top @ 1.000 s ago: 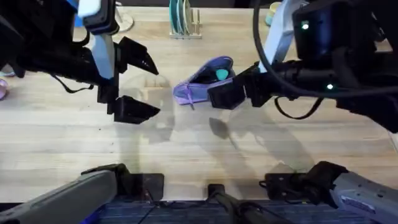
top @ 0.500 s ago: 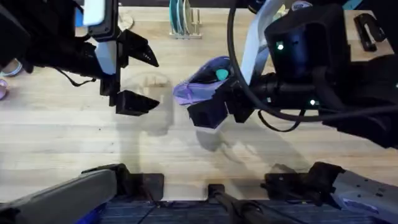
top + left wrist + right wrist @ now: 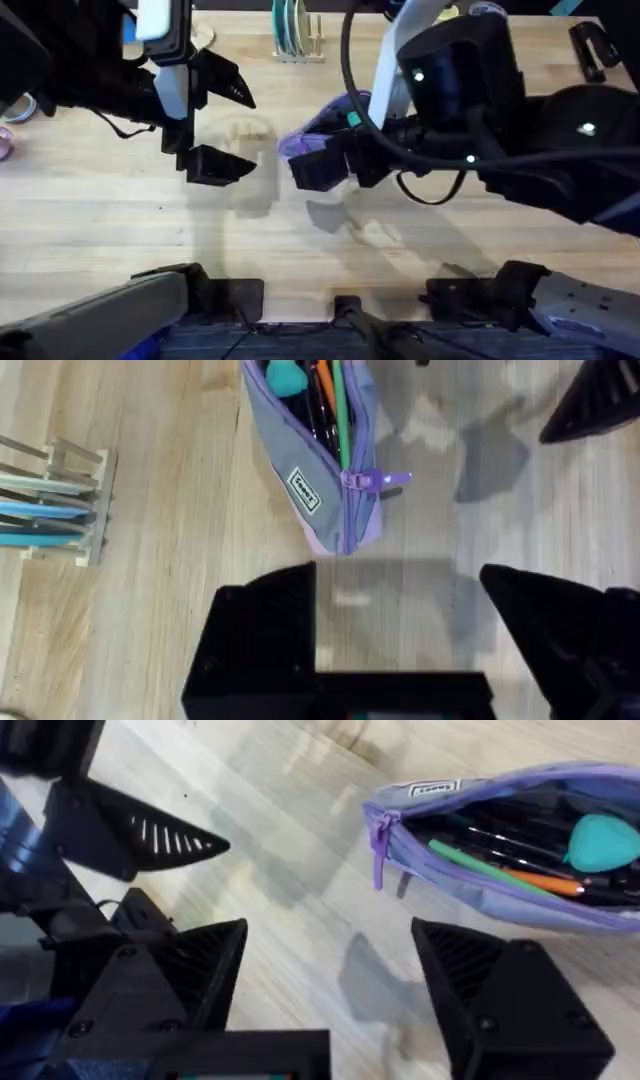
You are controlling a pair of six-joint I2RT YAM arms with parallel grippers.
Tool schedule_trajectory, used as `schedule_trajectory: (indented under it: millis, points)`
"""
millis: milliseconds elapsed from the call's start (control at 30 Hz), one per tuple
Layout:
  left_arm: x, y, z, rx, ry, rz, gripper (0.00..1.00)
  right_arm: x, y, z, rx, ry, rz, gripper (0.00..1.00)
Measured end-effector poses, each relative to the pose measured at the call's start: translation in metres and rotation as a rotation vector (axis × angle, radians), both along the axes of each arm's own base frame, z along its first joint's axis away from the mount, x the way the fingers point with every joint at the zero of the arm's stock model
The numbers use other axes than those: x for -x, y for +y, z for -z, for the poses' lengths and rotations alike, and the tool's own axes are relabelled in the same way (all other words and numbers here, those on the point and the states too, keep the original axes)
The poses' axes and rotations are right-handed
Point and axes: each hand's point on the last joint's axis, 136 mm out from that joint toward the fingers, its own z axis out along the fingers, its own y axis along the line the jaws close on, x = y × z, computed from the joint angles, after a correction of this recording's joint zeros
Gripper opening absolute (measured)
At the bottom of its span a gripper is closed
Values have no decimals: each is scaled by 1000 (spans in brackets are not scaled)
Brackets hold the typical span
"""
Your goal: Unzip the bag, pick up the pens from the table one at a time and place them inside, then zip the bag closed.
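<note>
On the butcher-block table, centre frame, the soft, light bag lies unzipped with both pens inside; my left gripper and right gripper gape empty, its small zipper pull probably the best hold.

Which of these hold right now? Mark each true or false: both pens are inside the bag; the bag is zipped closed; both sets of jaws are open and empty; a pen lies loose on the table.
1. The green pen and orange pen are inside the bag: true.
2. The bag is zipped closed: false, its top gapes open.
3. The left gripper and right gripper have open, empty jaws: true.
4. A pen lies loose on the table: false, both are in the bag.
</note>
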Motion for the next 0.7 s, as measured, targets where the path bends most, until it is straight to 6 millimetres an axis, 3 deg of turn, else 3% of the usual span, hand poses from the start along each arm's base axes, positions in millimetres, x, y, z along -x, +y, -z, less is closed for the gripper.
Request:
schedule_trajectory:
  millis: [500,700]
  points:
    - [0,0,0,0,-2,2,993,-14,13,37,-3,177,191,997]
    - [0,0,0,0,-2,2,994,-12,21,35,-5,142,264,997]
